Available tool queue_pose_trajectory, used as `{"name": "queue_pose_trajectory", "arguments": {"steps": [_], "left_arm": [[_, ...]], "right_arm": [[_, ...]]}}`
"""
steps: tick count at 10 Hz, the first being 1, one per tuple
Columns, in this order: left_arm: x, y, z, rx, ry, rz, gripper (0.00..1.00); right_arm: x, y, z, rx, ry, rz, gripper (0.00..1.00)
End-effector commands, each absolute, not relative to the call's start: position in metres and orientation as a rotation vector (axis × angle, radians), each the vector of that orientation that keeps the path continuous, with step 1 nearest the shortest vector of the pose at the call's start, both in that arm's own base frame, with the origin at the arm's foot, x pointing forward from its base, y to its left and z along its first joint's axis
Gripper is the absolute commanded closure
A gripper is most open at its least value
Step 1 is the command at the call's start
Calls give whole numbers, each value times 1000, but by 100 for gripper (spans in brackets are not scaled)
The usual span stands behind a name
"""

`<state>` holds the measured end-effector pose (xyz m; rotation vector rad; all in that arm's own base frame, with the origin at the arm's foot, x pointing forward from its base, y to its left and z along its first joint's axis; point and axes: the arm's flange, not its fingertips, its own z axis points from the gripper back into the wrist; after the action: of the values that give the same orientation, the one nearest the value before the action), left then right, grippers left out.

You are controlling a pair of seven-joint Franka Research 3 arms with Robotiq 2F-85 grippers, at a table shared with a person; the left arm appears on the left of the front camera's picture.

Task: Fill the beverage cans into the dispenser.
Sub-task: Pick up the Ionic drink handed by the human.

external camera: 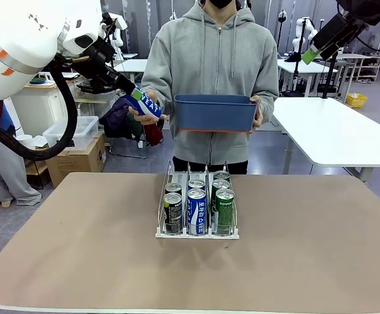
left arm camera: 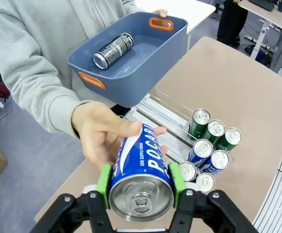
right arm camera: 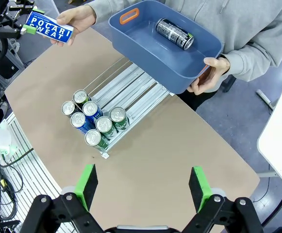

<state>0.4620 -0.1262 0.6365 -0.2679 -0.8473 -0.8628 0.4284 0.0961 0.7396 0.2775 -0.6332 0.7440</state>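
I am taking the blue-and-white can (left arm camera: 143,165) over from the person's hand (left arm camera: 99,133). The left jaws are closed firmly across it, with a green pad (left arm camera: 104,184) pressing each side of the body just behind the silver top. That top is facing the wrist camera at the bottom middle of the frame. The can is lying lengthwise between the jaws, and its far end is resting in the person's palm, so we are both holding it. In the front view this is happening at the upper left, just beside the bin (external camera: 216,112) the person is holding up. One black can (left arm camera: 113,50) is lying in that bin.

I am judging that the hand should let go first, and then I should draw back straight along the can's axis without twisting. Because I am gripping near one end, a slow carry looks safer. The dispenser (external camera: 196,235) is sitting mid-tabletop (external camera: 78,248), well below the can. Its left and middle lanes are holding two cans each and its right lane three. I am aiming for the bare rear of the middle lane, where the blue ones are standing. The can needs to go in upright between the thin dividers without nudging them.

The right jaws are spread wide and holding nothing, high over the tabletop.
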Motion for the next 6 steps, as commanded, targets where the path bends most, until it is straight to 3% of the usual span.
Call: {"name": "queue_pose_trajectory", "arguments": {"steps": [1,2,3,5,6], "left_arm": [[462,-126,638,-254,-817,-855,99],[461,-125,640,-245,-816,-857,82],[461,-126,640,-240,-816,-857,100],[461,-125,644,-228,-837,-835,100],[461,-125,645,-227,-837,-833,63]], "right_arm": [[428,95,739,298,-635,757,0],[428,95,739,298,-635,757,0],[428,95,739,298,-635,757,0],[428,95,739,298,-635,757,0],[428,95,739,298,-635,757,0]]}}
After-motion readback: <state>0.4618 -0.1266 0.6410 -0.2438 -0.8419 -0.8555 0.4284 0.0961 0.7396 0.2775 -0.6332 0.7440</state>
